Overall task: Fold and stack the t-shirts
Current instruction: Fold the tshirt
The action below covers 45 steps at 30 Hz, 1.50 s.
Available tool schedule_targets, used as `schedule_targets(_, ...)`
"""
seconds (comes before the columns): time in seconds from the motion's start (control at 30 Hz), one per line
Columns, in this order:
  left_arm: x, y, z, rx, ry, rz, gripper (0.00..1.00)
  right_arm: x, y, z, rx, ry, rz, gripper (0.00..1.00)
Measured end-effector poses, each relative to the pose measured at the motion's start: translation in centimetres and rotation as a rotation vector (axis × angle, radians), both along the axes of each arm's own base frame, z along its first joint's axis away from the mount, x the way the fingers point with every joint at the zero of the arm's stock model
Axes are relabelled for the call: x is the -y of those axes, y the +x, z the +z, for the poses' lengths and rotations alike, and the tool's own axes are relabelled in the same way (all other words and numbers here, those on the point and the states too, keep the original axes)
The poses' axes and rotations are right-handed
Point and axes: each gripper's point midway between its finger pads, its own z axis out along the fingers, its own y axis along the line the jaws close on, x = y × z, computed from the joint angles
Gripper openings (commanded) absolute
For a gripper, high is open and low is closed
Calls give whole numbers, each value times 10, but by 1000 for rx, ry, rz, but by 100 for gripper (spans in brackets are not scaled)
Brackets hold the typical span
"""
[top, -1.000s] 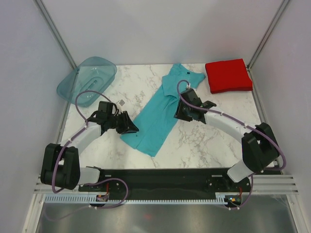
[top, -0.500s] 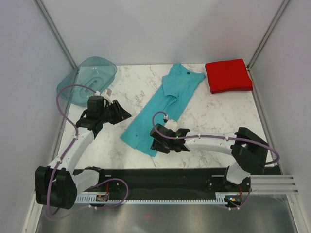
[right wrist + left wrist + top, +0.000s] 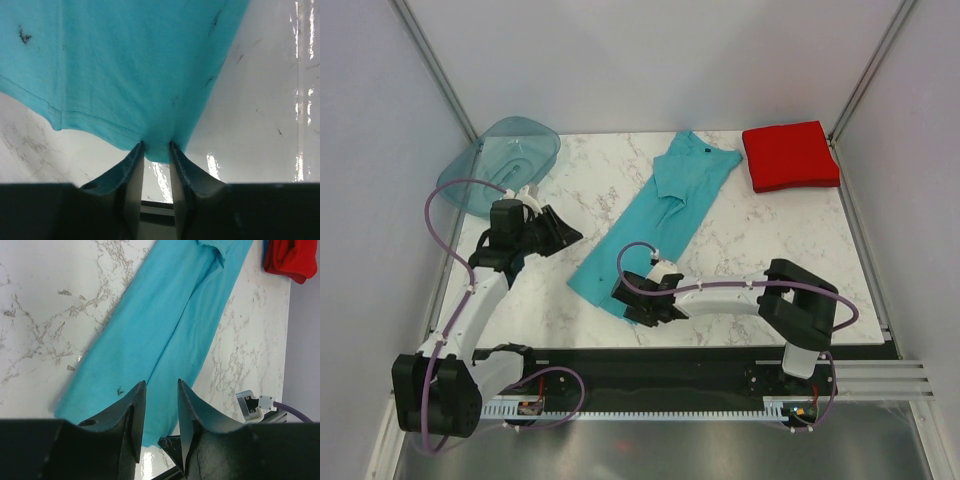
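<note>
Rising from its base at the near left corner, the left arm point(image 3: 470, 300) leans away along the table's left side and bends at the wrist, so the left gripper point(image 3: 574, 235) points right toward the cloth. It stops short of the cloth, over bare marble table point(image 3: 760, 250). A translucent teal tray point(image 3: 505, 150) sits just behind it in the far left corner. In the left wrist view its fingers point(image 3: 132, 415) stand spread with nothing between them. The turquoise t-shirt point(image 3: 655, 225) lies mid-table as a long narrow strip with a lengthwise crease. Its long axis runs diagonally: the hem end points to the near left and the collar end to the far right. The right gripper point(image 3: 638, 305) sits at the near hem, low on the table. The right wrist view shows its fingertips point(image 3: 139, 150) a narrow gap apart with the stitched hem corner lying between them, parted rather than pressed together. The right arm point(image 3: 730, 293) stretches almost flat along the near edge, reaching leftward from its folded elbow and base at the near right. The red t-shirt point(image 3: 790, 155) rests as a folded square in the far right corner, well apart from both grippers.
</note>
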Motion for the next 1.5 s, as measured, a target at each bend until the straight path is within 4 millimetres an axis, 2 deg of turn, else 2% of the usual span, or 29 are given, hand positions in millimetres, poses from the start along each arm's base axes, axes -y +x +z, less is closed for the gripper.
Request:
schedule_targets(0.03,0,0,0,-1,-3,-3,39,0,-1,-1,0,-3,0,26)
schedule_targets(0.13,1,-1,0,1,-5,-11,40,-4,-5,-3,-4,-12,10,19)
schedule_targets(0.3,3,-2,1,5,-5,-31,41,-5,-14,-5,-2,-32,35,18)
schedule_targets(0.47,12,-5,-3,-17,-30,-90,42,2,-35,-5,-12,-61,81,18)
schedule_targets(0.6,20,-9,-14,-64,-55,-140,42,32,-60,-6,-29,-111,117,19)
schedule_targets(0.7,28,-15,-25,-109,-68,-176,42,71,-74,-7,-47,-168,129,22)
schedule_targets(0.77,35,-20,-30,-127,-71,-203,42,97,-80,-5,-57,-212,133,28)
schedule_targets(0.83,44,-26,-30,-133,-77,-239,42,115,-80,7,-41,-241,137,34)
schedule_targets(0.9,49,-29,-29,-134,-83,-262,42,123,-70,29,-7,-229,122,37)
schedule_targets(0.97,52,-30,-29,-140,-92,-276,42,126,-49,53,32,-207,90,42)
schedule_targets(1.0,52,-29,-28,-142,-92,-277,42,128,-30,67,54,-190,59,45)
schedule_targets(1.07,53,-24,-23,-136,-91,-275,42,143,21,91,109,-184,-26,47)
schedule_targets(1.13,52,-14,-13,-108,-90,-269,42,168,74,110,147,-209,-106,51)
schedule_targets(1.23,48,-3,0,-60,-82,-252,42,196,150,130,196,-278,-142,57)
schedule_targets(1.33,43,3,2,-41,-61,-231,42,198,229,144,263,-331,-94,60)
schedule_targets(1.43,41,5,1,-37,-48,-221,42,190,290,140,307,-371,-28,61)
schedule_targets(1.5,41,4,3,-28,-43,-223,42,185,324,128,321,-392,8,61)
